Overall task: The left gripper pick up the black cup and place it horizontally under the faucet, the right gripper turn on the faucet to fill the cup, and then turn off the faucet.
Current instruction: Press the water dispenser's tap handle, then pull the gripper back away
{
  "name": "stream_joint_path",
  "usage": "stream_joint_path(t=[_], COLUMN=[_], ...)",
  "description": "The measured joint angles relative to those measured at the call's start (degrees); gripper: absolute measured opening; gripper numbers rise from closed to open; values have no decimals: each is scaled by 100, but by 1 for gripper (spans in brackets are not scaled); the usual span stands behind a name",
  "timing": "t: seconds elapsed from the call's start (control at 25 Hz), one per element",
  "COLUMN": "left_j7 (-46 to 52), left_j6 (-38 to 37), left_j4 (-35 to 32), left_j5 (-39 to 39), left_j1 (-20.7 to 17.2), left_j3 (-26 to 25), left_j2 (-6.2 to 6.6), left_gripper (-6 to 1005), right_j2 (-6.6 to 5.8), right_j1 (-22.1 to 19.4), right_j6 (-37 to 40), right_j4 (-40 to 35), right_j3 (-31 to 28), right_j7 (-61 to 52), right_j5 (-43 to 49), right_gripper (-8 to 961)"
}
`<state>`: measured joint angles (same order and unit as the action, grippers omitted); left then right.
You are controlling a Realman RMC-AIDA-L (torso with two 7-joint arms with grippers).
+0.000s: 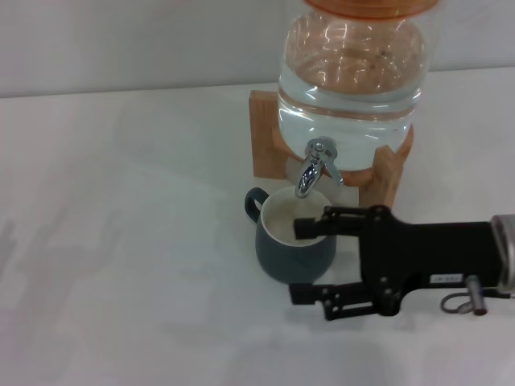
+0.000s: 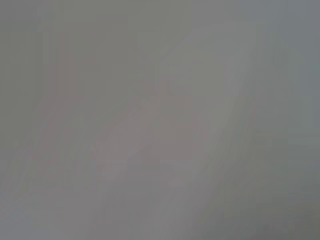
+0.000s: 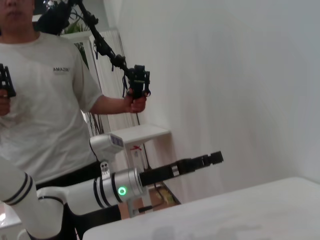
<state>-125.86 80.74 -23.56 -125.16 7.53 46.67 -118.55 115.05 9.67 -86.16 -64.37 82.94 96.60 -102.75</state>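
The black cup (image 1: 294, 245) stands upright on the white table directly under the spout of the faucet (image 1: 316, 166), with its handle pointing left. Its cream inside shows; I see no stream of water. The faucet sits on the glass water jar (image 1: 350, 76) on a wooden stand (image 1: 265, 133). My right gripper (image 1: 304, 261) reaches in from the right and is open, one finger (image 1: 310, 227) over the cup's rim and the other in front of the cup. My left gripper (image 3: 210, 159) is out of the head view; the right wrist view shows it held in the air off the table, holding nothing.
The white table (image 1: 121, 241) stretches left and forward of the cup. In the right wrist view a person (image 3: 40, 100) in a white T-shirt holds control handles behind the left arm (image 3: 120, 187), next to a small white side table (image 3: 145, 135).
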Motion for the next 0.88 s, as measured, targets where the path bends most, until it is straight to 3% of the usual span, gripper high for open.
stream_joint_path(t=[0.36,0.88], left_j7=[0,0], left_j6=[29,48], left_j4=[0,0], left_j5=[-1,0], left_j1=[-14,-69], left_j3=[0,0], left_j2=[-1,11], left_gripper=[683,683], right_j2=[0,0], right_j1=[2,1], right_j6=[927,1462], right_j4=[-375,-407], right_j3=[820,706], right_j7=[-77,-248], right_j5=[-27,-96], right_gripper=[806,806])
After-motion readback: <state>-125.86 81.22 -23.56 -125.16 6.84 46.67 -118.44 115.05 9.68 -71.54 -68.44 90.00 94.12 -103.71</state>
